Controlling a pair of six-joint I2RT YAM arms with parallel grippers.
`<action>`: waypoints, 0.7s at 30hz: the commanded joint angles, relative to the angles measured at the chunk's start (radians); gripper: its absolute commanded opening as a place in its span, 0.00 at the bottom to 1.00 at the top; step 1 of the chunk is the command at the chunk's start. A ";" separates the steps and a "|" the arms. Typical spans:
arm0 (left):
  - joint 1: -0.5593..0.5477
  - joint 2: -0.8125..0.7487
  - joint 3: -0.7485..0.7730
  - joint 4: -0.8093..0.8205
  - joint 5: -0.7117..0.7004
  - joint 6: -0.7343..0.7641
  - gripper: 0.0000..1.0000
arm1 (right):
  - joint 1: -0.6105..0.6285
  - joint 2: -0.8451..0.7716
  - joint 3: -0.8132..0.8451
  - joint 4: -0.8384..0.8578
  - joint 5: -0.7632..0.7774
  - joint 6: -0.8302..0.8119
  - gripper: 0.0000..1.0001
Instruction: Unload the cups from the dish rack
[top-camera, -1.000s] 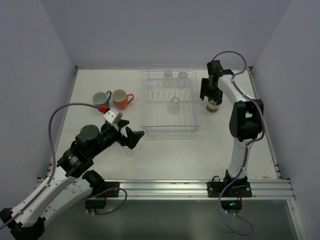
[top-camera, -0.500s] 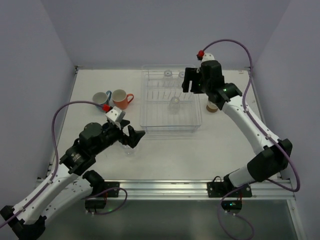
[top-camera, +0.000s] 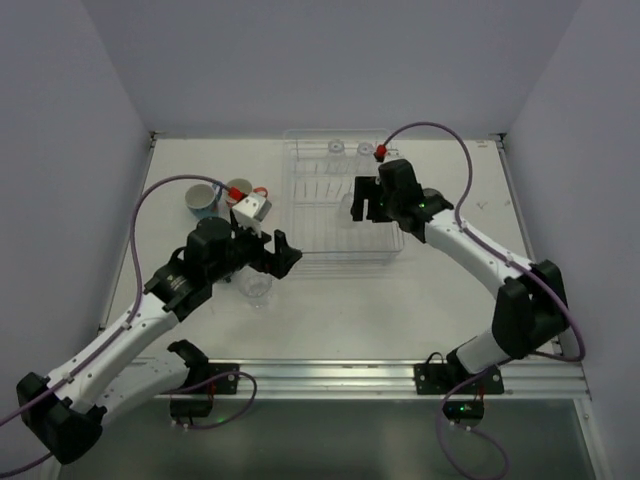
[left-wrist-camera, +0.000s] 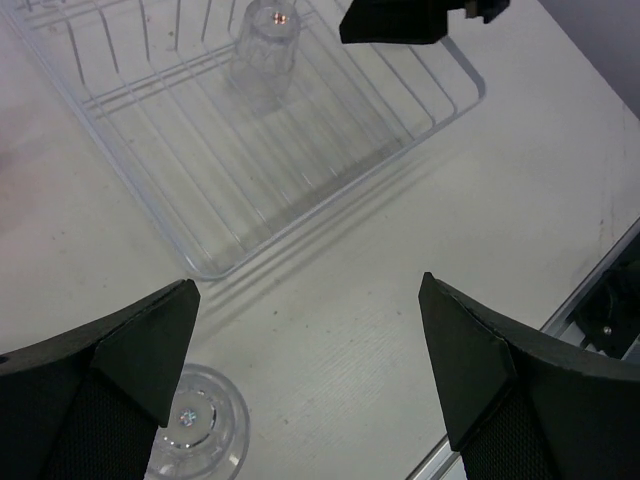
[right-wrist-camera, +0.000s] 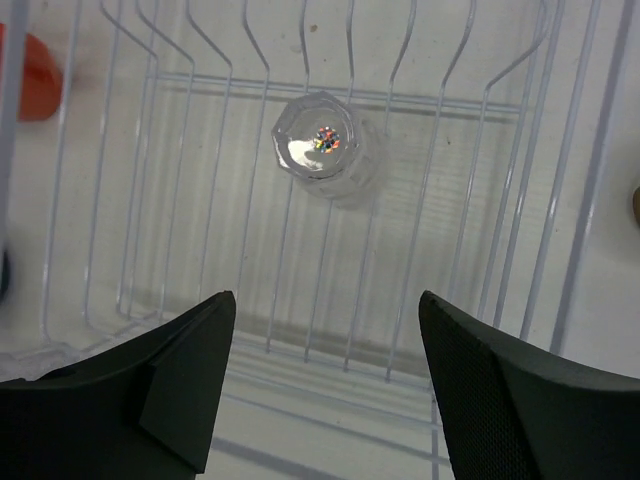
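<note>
No text, label, brand, number or sign can be read on the rack (top-camera: 330, 238), the cups (right-wrist-camera: 322, 150) or the bench (top-camera: 400, 310) in any view.

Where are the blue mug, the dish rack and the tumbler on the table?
Blue mug (top-camera: 203, 201), top view, its inside.
Dish rack (top-camera: 320, 236), top view, its floor.
Tumbler on the table (left-wrist-camera: 200, 430), left wrist view, its middle.

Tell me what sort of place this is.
Probably a robot test cell, not a kitchen: two arms bolted to a metal rail at a white table, plain walls boxing it in, a dish rack and mugs as props.
</note>
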 joint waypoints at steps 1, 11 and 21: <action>0.001 0.117 0.140 0.070 0.036 -0.061 1.00 | 0.002 -0.220 -0.062 0.143 -0.004 0.039 0.76; -0.158 0.702 0.553 0.031 -0.243 -0.098 0.99 | -0.003 -0.730 -0.371 0.175 0.107 0.121 0.66; -0.212 1.104 0.882 -0.034 -0.492 0.021 0.99 | -0.016 -0.997 -0.521 0.166 0.100 0.148 0.65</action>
